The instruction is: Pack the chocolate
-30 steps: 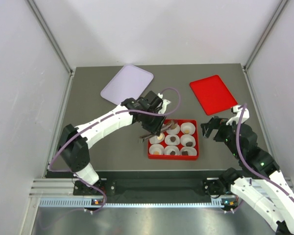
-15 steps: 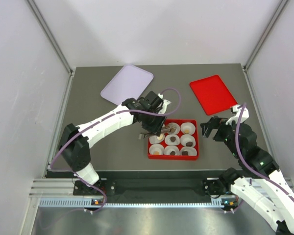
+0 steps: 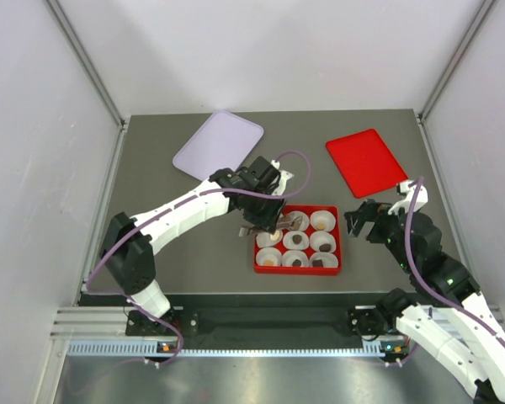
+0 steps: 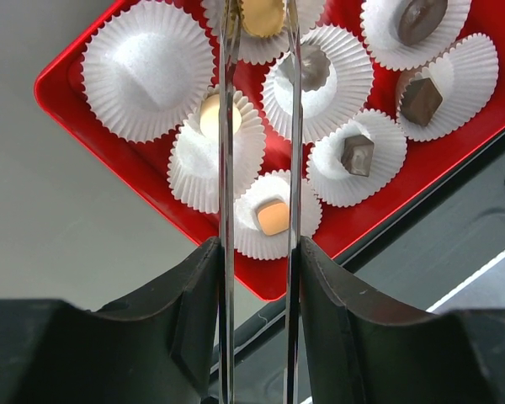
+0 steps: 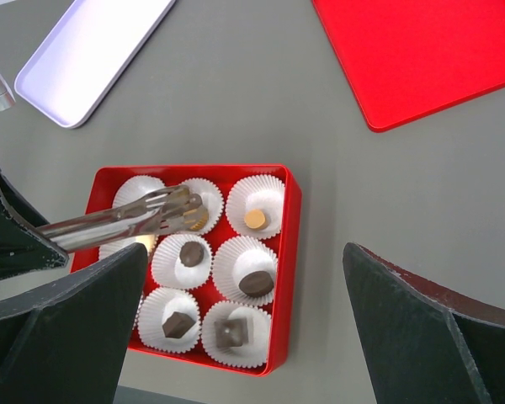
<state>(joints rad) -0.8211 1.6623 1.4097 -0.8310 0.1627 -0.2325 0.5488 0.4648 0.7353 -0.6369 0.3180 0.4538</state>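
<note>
Tongs (image 4: 226, 168) sit clamped between the fingers of my left gripper (image 4: 257, 252). They reach over the red box (image 5: 291, 244), I judge so that the bulky fingers need not crowd the paper cups (image 5: 266, 200). A tan chocolate (image 4: 262, 14) lies between the tong tips above a middle cup in one outer row. It is cut off at the frame edge, so I can't say whether it is pinched or already resting in the paper. The other cups I can see each hold a piece, dark or tan, except one corner cup (image 4: 147, 67), which looks empty. My right gripper (image 3: 359, 221) hangs wide open beside the box, holding nothing.
</note>
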